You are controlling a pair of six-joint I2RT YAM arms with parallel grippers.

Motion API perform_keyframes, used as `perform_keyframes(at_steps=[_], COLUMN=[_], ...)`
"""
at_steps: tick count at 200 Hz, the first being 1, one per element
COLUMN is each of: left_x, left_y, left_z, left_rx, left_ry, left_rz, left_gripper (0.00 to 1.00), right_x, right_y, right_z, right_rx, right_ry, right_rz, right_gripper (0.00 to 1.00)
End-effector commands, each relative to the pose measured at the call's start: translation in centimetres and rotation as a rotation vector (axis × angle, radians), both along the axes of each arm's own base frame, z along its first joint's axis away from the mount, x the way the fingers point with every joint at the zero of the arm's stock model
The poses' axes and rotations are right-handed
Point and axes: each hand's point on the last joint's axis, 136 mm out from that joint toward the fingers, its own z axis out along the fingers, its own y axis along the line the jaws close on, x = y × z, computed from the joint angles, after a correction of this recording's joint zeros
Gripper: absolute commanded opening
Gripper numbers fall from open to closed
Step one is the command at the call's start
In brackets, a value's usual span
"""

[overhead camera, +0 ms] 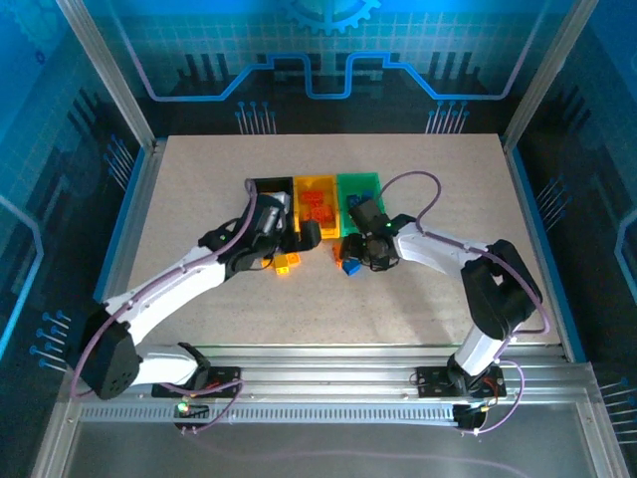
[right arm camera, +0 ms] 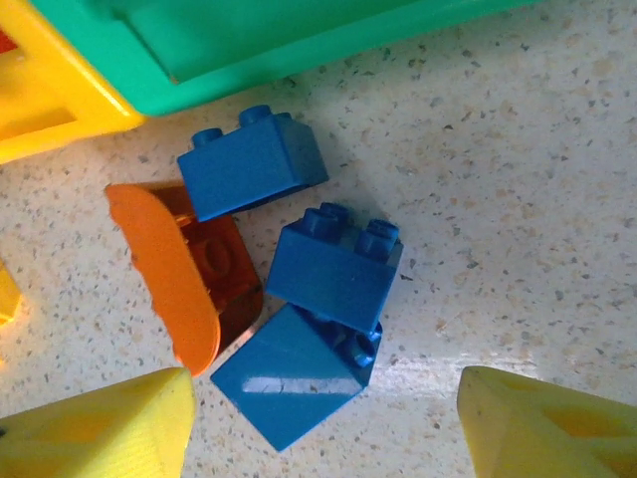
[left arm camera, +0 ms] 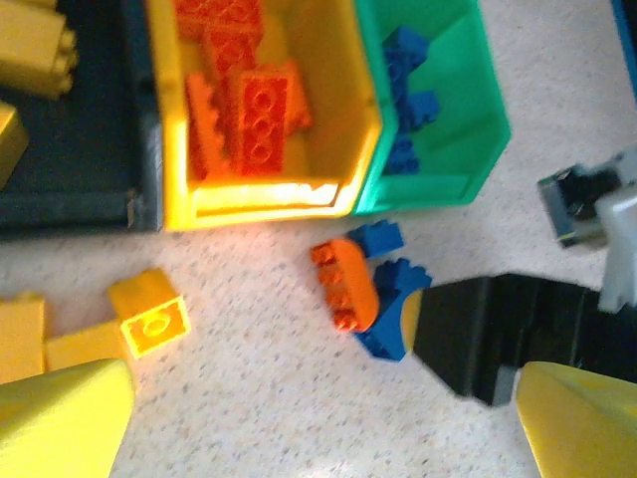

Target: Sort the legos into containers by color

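Blue bricks [right arm camera: 333,269]: three we see clustered mid-frame, beside an orange brick [right arm camera: 184,279], just below the green bin [right arm camera: 299,40].
Right gripper [right arm camera: 323,428]: jaws released, bottom of frame.
Left gripper [left arm camera: 318,428]: jaws spread wide, empty.

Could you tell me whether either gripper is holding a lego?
Nothing is held: the left gripper and the right gripper are both open and empty.

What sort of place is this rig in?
Likely a lab robot cell: aluminium frame posts, blue circuit-print wall panels, speckled beige tabletop with a yellow plastic bin of orange-red toy bricks.
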Motion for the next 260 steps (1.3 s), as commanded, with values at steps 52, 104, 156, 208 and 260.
perform_keyframes(at_steps=[52,104,156,208,260], left_x=[-2.4,-2.9,-2.9,-3.3,-4.4], left_y=[2.2,2.7,2.8,3.1,3.4], left_z=[-1.0,-1.7,-2.0,-2.8,-4.7], left_rx=[-0.023,-0.020,-0.010,0.003,0.005], left_ry=[-0.001,0.011,0.018,0.038,0.090], left_rz=[0.064,0.075,0.079,0.080,0.083], left_gripper=[0.99,0.99,0.99,0.99,0.99], right_x=[-0.5,-4.1,-3.6,-1.1,4.9], right_y=[0.4,-2.7,-3.2,-2.9,-2.3], right_z=[-3.1,-3.3,-4.0,-2.0,7.2], right_rx=[0.010,-0.057,-0.108,-0.191,-0.201], right_ry=[0.098,0.131,0.111,0.009,-0.246], right_rz=[-0.112,-0.112,-0.064,0.110,0.153], right_gripper=[0.68,0.55,0.42,0.33,0.32])
